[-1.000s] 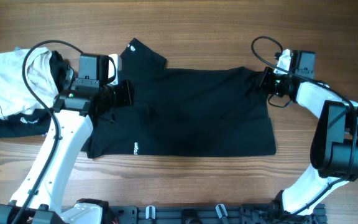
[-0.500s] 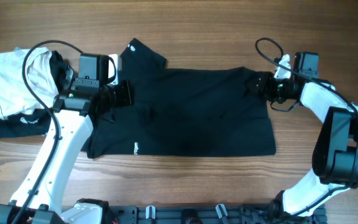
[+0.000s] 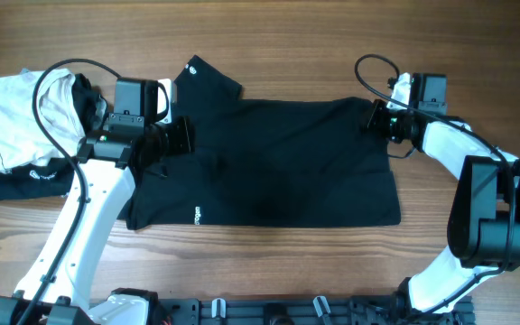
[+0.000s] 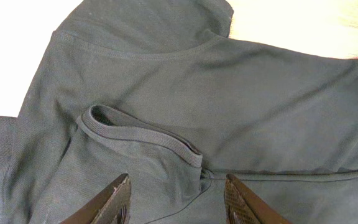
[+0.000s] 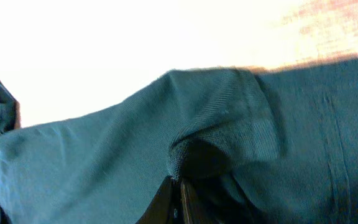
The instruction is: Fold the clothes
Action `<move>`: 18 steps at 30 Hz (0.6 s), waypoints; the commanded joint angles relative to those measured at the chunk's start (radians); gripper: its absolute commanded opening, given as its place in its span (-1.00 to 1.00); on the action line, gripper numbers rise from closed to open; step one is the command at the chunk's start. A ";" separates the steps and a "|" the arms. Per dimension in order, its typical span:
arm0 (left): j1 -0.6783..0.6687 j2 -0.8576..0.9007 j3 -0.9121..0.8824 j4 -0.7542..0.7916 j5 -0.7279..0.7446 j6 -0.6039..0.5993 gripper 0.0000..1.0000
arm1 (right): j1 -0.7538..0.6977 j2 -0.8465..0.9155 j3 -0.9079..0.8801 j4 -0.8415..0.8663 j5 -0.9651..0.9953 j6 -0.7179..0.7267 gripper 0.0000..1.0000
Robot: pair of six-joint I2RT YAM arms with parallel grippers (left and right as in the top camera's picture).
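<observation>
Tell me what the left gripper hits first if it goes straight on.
Probably the ribbed collar of the T-shirt, lying just ahead of the open left gripper; depth is hard to judge.

Matt blk knit T-shirt [image 3: 287, 162] on grainy wood table [image 3: 269, 36].

Nothing legible from here. The black T-shirt [image 3: 287, 162] carries a small white hem mark [image 3: 197, 216] near-left and a sleeve mark [image 3: 193, 68] far-left, both too small to read. White lettering [image 3: 41, 173] on the folded black garment [image 3: 7, 185] at left is also unreadable.
</observation>
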State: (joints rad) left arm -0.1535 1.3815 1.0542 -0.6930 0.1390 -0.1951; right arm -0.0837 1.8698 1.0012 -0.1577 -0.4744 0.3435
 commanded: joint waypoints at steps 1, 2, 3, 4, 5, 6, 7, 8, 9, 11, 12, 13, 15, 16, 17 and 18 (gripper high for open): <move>-0.002 -0.013 0.012 0.000 -0.009 0.016 -0.03 | -0.005 -0.011 -0.002 0.055 -0.018 0.005 -0.91; -0.002 -0.013 0.012 0.000 -0.009 0.016 -0.03 | -0.021 -0.011 0.002 0.076 0.009 0.040 -0.92; -0.002 -0.013 0.012 0.000 -0.009 0.016 -0.03 | -0.040 -0.011 0.008 0.092 0.042 0.056 -0.91; -0.002 -0.013 0.012 0.000 -0.009 0.016 -0.02 | -0.058 -0.011 0.012 0.101 0.064 0.056 -0.92; -0.002 -0.013 0.012 0.001 -0.010 0.016 -0.02 | -0.078 -0.011 0.016 0.106 0.081 0.055 -0.92; -0.002 -0.013 0.012 0.001 -0.010 0.016 -0.01 | -0.093 -0.013 0.017 0.106 0.086 0.055 -0.91; -0.002 -0.013 0.012 0.002 -0.010 0.016 -0.01 | -0.117 -0.013 0.017 0.094 0.085 0.052 -0.91; -0.002 -0.013 0.012 0.004 -0.010 0.016 -0.02 | -0.134 -0.013 0.017 0.069 0.085 0.051 -0.91; -0.002 -0.013 0.012 0.005 -0.010 0.016 -0.01 | -0.145 -0.013 0.017 0.045 0.086 0.048 -0.86; -0.002 -0.013 0.012 0.008 -0.010 0.017 -0.01 | -0.158 -0.013 0.017 0.008 0.086 0.032 -0.21; -0.002 -0.013 0.012 0.009 -0.010 0.017 0.02 | -0.163 -0.013 0.017 -0.002 0.092 0.023 -0.10; -0.002 -0.013 0.012 0.010 -0.010 0.018 0.04 | -0.166 -0.013 0.017 -0.011 0.101 0.023 -0.03; -0.002 -0.013 0.012 0.013 -0.024 0.057 0.11 | -0.179 -0.013 0.017 -0.017 0.104 0.023 0.04; 0.002 -0.013 0.013 0.028 -0.037 0.084 0.22 | -0.185 -0.014 0.019 -0.018 0.097 0.022 0.06; 0.006 -0.013 0.019 0.041 -0.036 0.097 0.24 | -0.187 -0.016 0.022 -0.019 0.081 0.013 0.06; 0.018 -0.012 0.034 0.061 -0.035 0.111 0.24 | -0.189 -0.030 0.028 -0.019 0.034 -0.012 0.05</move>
State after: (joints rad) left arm -0.1535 1.3815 1.0542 -0.6640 0.1249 -0.1539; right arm -0.2623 1.8698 1.0042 -0.1757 -0.3912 0.3763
